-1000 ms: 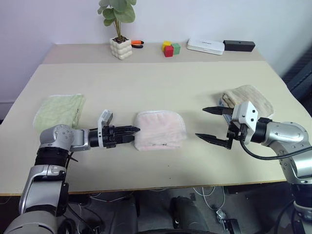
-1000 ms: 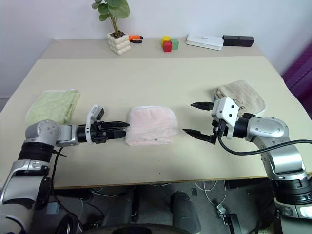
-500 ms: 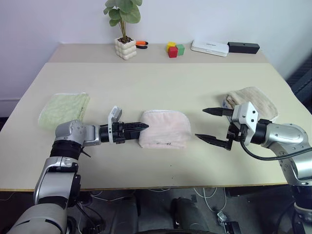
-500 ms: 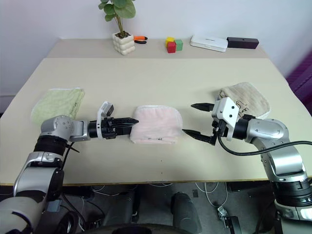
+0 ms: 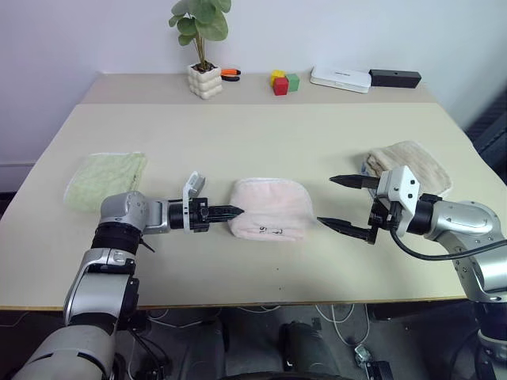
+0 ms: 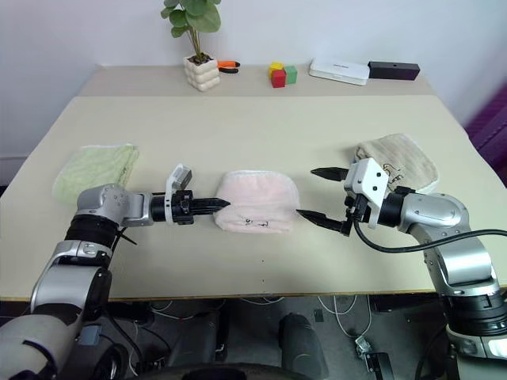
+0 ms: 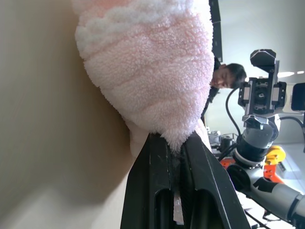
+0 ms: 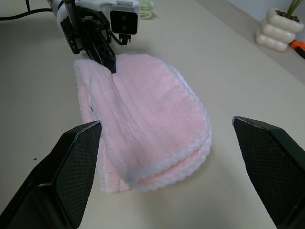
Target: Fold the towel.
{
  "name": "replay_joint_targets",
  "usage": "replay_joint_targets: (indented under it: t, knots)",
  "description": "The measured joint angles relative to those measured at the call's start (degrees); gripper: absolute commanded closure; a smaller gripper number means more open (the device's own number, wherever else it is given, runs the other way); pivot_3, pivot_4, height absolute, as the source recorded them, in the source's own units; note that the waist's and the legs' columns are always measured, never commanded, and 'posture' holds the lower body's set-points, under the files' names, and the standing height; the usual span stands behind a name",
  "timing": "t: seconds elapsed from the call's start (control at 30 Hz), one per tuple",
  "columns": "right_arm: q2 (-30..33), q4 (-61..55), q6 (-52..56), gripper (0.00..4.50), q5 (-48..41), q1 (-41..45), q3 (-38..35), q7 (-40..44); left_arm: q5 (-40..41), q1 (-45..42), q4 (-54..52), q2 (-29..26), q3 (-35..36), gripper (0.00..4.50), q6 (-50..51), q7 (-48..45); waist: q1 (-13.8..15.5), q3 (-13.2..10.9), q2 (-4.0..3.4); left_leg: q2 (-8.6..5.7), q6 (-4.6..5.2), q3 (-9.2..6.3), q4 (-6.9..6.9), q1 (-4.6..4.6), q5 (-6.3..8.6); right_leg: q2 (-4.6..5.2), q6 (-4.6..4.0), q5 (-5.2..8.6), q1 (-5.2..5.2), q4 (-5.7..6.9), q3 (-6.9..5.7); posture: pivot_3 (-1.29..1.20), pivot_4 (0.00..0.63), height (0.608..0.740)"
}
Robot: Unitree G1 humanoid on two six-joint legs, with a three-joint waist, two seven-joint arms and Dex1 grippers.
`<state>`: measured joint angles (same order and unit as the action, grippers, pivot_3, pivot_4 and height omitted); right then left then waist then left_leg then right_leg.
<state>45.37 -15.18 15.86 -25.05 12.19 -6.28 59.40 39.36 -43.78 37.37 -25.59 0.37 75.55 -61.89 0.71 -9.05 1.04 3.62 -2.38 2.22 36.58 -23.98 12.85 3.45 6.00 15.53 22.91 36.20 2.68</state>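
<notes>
The pale pink towel [image 5: 269, 207] lies folded into a thick pad at the middle of the table, its whitish edging toward the right. My left gripper [image 5: 234, 211] reaches in level from the left and is shut on the towel's left edge. In the left wrist view its two black fingers [image 7: 157, 191] pinch the terry cloth [image 7: 152, 71]. My right gripper [image 5: 339, 203] hovers open just right of the towel, not touching it. In the right wrist view the towel [image 8: 147, 114] lies between its spread fingers [image 8: 71, 167].
A light green folded towel [image 5: 105, 177] lies at the left and a tan folded towel [image 5: 412, 162] behind my right arm. Along the back edge stand a potted plant [image 5: 204, 79], coloured blocks [image 5: 281, 81], a white box [image 5: 340, 77] and a black box [image 5: 394, 77].
My left gripper edged right to the towel and its fingers closed on the towel's left edge. The right arm has kept still, fingers still spread.
</notes>
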Motion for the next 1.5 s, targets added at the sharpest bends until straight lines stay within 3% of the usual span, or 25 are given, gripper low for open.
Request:
replay_joint_targets:
  t: [0.47, 0.57, 0.8, 1.13, 1.2, 1.3, 1.47, 1.5]
  knots:
    - [-0.18, 0.26, -0.75, 0.00, 0.21, 0.05, 0.16, 0.00, 1.97, 6.78, -8.73, -4.29, 5.06, 4.46, 3.55, 1.23, -2.05, -0.01, 0.01, 0.13, 0.01, -0.03, -0.44, 0.03, 0.00, -0.23, 0.19, -0.09, 0.31, 0.06, 0.06, 0.00, 0.150, 0.740]
    - [-0.48, 0.70, -1.28, 0.00, 0.36, 0.45, 0.78, 0.03, 2.64, 9.24, -11.40, -5.49, 5.65, 3.49, 3.92, 1.58, -1.88, -0.01, 0.01, 0.16, 0.01, -0.09, -0.48, 0.03, 0.00, -0.30, 0.21, -0.09, 0.38, 0.16, 0.05, 0.00, 0.150, 0.740]
    - [-0.50, 1.67, -1.77, 0.00, 0.66, 2.00, 1.48, 0.52, 4.43, 12.42, -15.96, -7.26, 7.52, 0.03, 3.83, 2.27, -1.32, -0.08, 0.12, 0.16, 0.00, -0.10, -0.35, -0.07, 0.00, -0.28, 0.03, 0.00, 0.39, 0.16, 0.05, 0.00, 0.150, 0.740]
    - [-2.36, 2.16, -0.88, 0.00, 0.31, 3.36, 1.64, 0.04, 11.50, 12.36, -24.07, -11.93, 13.34, 0.03, 5.04, -1.09, -1.42, -0.14, 0.22, 0.16, 0.00, -0.10, -0.37, -0.12, 0.00, -0.28, 0.05, -0.01, 0.45, 0.16, 0.05, 0.00, 0.150, 0.740]
    - [-3.05, 2.12, 0.21, 0.53, -0.35, 3.70, 1.63, -0.09, 13.12, 10.51, -23.61, -11.96, 15.92, 0.00, 5.27, -0.69, -1.27, -0.15, 0.24, 0.16, 0.00, -0.13, -0.35, -0.13, 0.00, -0.28, 0.04, -0.01, 0.43, 0.17, 0.02, 0.00, 0.150, 0.740]
    - [-4.66, 2.05, 1.92, 1.78, -1.67, 4.24, 1.61, -0.82, 14.62, 6.40, -21.64, -10.58, 20.40, 0.87, 4.87, 2.32, -1.27, -0.16, 0.25, 0.15, 0.00, -0.13, -0.32, -0.14, 0.00, -0.27, 0.07, -0.02, 0.40, 0.15, 0.02, 0.00, 0.150, 0.740]
    - [-14.50, 3.42, 2.57, 4.38, -2.02, 10.72, 1.90, -9.72, 9.57, 5.99, -25.48, 2.39, 19.52, 3.36, -9.34, 13.78, -1.23, -0.14, 0.23, 0.15, -0.01, -0.13, -0.29, -0.17, -0.01, -0.26, 0.23, -0.12, 0.39, 0.17, 0.02, 0.00, 0.150, 0.740]
    - [-16.56, 3.38, 2.52, 4.50, -1.88, 11.35, 2.09, -11.92, 7.54, 7.52, -26.93, 4.45, 17.05, 3.93, -11.89, 15.89, -1.30, -0.14, 0.24, 0.15, -0.01, -0.13, -0.32, -0.18, -0.01, -0.26, 0.25, -0.13, 0.40, 0.15, 0.02, 0.00, 0.150, 0.740]
